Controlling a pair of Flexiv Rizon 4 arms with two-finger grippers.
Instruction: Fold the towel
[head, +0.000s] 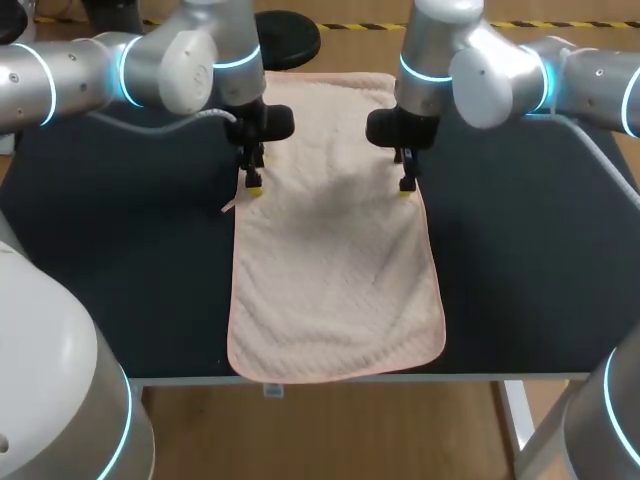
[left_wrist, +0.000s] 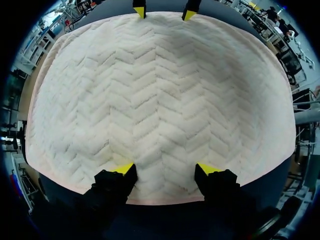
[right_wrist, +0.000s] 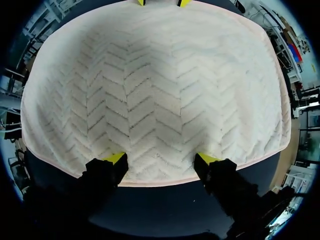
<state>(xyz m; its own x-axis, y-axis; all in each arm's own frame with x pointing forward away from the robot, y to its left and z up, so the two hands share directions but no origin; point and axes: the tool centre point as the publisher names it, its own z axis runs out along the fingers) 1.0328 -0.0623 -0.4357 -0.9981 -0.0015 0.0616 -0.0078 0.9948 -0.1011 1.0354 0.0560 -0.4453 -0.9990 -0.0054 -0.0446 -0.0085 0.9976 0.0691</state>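
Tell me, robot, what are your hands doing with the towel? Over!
Left gripper open, tips at one long edge of the towel. Right gripper open at the opposite edge. Towel flat, not yet folded. Nothing on top of it.

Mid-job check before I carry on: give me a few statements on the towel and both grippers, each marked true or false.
1. The towel lies spread out on the table. True.
2. The left gripper is shut on the towel. False: its fingers stand open at the towel's left long edge.
3. The right gripper is at the towel's right long edge, opposite the left gripper. True.
4. The towel is folded in half. False: it lies at full length, not yet folded.
5. Both grippers are at the towel's near corners. False: they are partway along the long edges, in the far half.
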